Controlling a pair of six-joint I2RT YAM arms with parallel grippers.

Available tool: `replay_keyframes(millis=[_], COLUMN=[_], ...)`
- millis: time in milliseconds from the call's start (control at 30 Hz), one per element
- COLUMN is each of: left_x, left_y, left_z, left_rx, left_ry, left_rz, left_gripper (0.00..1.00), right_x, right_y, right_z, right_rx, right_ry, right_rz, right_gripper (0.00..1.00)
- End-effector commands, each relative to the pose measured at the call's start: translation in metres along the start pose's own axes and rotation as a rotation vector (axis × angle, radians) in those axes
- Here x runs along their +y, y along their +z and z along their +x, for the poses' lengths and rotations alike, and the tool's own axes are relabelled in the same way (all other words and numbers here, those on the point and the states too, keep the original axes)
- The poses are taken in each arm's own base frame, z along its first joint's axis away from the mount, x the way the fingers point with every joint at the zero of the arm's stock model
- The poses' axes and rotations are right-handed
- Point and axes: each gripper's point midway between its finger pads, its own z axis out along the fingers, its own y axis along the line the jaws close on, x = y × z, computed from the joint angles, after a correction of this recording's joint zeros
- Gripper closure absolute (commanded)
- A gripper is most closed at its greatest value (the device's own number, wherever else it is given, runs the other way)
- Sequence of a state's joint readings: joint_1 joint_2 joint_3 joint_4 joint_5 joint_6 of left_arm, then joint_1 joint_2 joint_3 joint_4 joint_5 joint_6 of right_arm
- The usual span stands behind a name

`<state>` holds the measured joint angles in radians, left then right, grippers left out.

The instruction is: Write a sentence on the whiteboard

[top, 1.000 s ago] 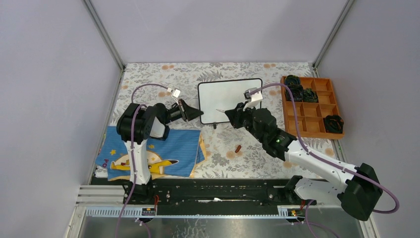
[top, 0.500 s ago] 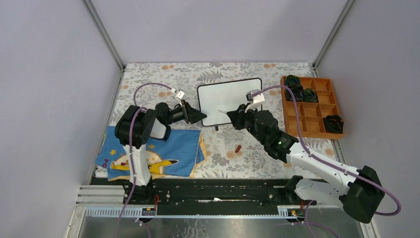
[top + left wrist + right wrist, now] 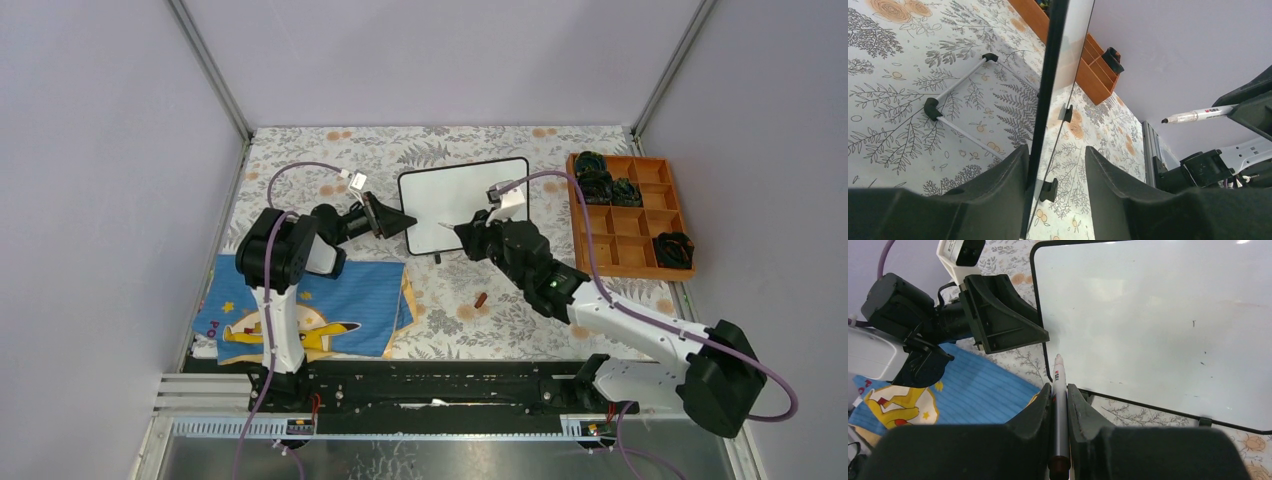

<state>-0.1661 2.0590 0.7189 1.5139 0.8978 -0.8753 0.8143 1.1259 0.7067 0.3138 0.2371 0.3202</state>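
The whiteboard (image 3: 463, 203) stands tilted at mid table, its white face blank; no sentence shows on it. My left gripper (image 3: 405, 221) is open at the board's left edge. In the left wrist view the black frame (image 3: 1048, 100) sits between the jaws of my left gripper (image 3: 1055, 155), against the left finger, with a gap to the right finger. My right gripper (image 3: 463, 232) is shut on a grey marker (image 3: 1059, 371). The marker's tip points at the board's lower left corner (image 3: 1045, 335). The marker also shows in the left wrist view (image 3: 1198, 115).
An orange compartment tray (image 3: 630, 215) with dark items stands right of the board. A blue cartoon cloth (image 3: 310, 305) lies front left. A small brown cap (image 3: 480, 299) lies on the floral tablecloth in front of the board. The board's wire stand (image 3: 958, 85) is behind it.
My left gripper has moved slightly up along the board's left edge. My right gripper with the marker has stayed about where it was. The board's angle has changed slightly.
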Motion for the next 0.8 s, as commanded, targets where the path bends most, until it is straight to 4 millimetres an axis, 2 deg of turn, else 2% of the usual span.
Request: replay_keyframes(millis=[0, 333, 767], left_x=[0.001, 0.01, 0.011], left_y=[0.002, 0.0, -0.001], left_z=[-0.01, -0.008, -0.008], left_rx=[-0.038, -0.037, -0.039], left_ry=[0.042, 0.034, 0.047], left_rz=[0.026, 0.016, 0.01], left_gripper=[0.51, 0.67, 0.82], right_x=[0.019, 0.025, 0.023], right_y=[0.011, 0.03, 0.055], right_z=[-0.041, -0.048, -0.059], right_rx=[-0.123, -0.153, -0.26], right_ry=[-0.016, -0.036, -0.088], right_rz=[-0.017, -0.012, 0.055], right_gripper=[1.0, 1.0, 1.0])
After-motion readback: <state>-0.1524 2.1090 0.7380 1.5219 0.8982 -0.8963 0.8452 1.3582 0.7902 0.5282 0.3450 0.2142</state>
